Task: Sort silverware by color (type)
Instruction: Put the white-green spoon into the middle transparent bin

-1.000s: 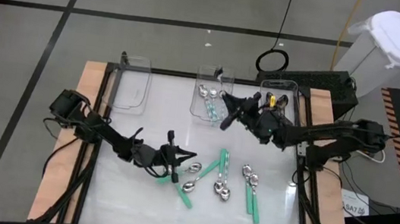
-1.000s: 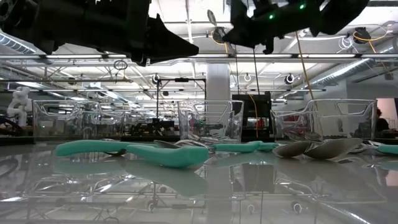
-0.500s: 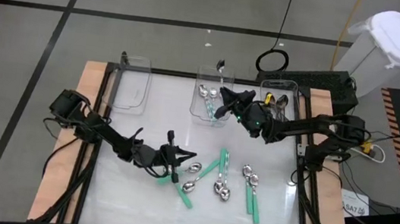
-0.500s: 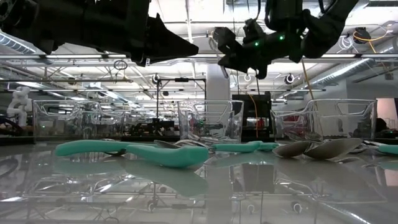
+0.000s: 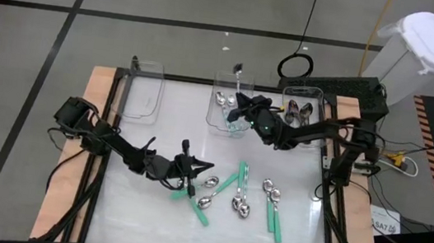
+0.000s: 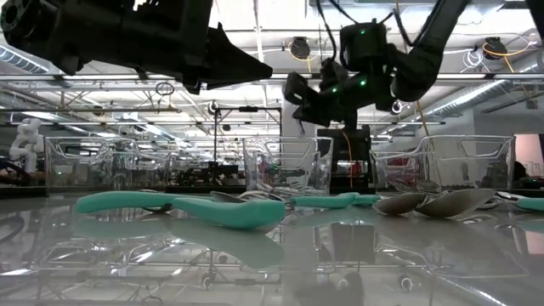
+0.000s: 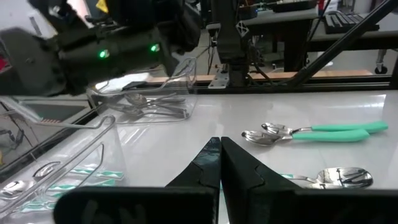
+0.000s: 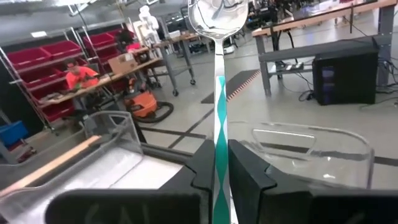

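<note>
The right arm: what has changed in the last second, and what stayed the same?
The right gripper, shut on a teal-handled spoon, came down closer to the middle bin; the spoon points bowl-up. Nothing was released. The left gripper stayed shut and empty above the table, and the spoons lying there did not move.

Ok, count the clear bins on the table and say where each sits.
3, in a row along the far edge: the left bin near the left corner, the middle bin below the right gripper, the right bin near the right corner. None seems hidden.
</note>
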